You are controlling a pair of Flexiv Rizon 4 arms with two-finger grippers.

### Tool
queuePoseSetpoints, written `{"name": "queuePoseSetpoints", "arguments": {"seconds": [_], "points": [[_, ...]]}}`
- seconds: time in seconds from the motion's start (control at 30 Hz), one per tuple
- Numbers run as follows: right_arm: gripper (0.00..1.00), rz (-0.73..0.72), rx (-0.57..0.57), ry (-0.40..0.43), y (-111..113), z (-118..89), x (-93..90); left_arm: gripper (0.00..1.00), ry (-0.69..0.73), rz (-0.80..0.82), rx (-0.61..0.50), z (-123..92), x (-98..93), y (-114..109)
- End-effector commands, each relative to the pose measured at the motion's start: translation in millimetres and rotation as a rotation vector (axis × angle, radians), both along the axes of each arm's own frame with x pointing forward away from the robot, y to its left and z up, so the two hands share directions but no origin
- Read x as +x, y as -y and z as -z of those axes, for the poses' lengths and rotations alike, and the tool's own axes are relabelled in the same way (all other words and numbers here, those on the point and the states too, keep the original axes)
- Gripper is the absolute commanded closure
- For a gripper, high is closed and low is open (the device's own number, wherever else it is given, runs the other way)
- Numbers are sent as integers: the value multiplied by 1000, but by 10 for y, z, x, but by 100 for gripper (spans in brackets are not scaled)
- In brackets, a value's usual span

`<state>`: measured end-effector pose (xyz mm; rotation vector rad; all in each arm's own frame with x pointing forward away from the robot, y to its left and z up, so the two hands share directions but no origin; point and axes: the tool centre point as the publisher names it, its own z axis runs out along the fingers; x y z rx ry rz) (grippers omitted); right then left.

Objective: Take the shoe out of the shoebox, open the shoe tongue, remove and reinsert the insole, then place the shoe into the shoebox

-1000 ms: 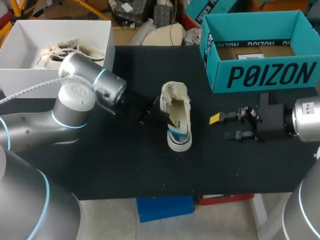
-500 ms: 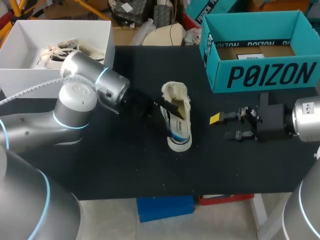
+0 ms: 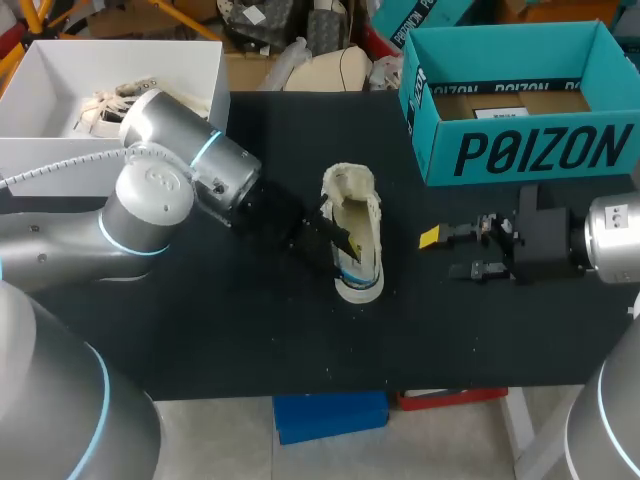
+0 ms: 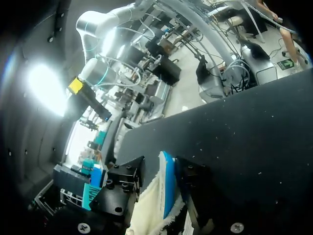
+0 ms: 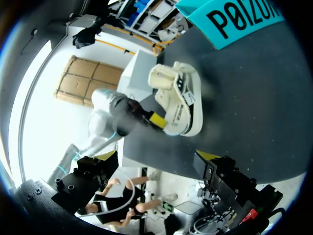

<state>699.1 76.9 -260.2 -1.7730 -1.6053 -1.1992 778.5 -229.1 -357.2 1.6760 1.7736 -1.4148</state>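
Left wrist view: insole (image 4: 167, 182) between jaws

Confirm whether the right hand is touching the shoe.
Apart. The head view shows bare black table between the right hand and the shoe; the hand is open, off to the shoe's side.

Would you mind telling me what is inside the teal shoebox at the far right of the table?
The teal shoebox shows a brown cardboard floor with a white label, and no shoe in sight. Its near wall hides the front strip of the floor.
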Motion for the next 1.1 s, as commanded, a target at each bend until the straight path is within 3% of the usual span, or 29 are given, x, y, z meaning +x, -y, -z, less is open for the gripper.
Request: {"name": "queuePoseSetpoints", "arguments": {"seconds": [0.03, 0.3, 0.67, 1.1], "points": [[0, 0, -2, -2, -3, -5, 3, 100, -1, 16, 33, -18, 63, 22], [0, 0, -2, -2, -3, -5, 3, 100, 3, 28, 89, 51, 141, 81], [0, 0, -2, -2, -3, -5, 3, 100, 100, -74, 156, 188, 333, 61], [0, 0, -2, -2, -3, -5, 3, 100, 152, -5, 260, 283, 269, 60]]}}
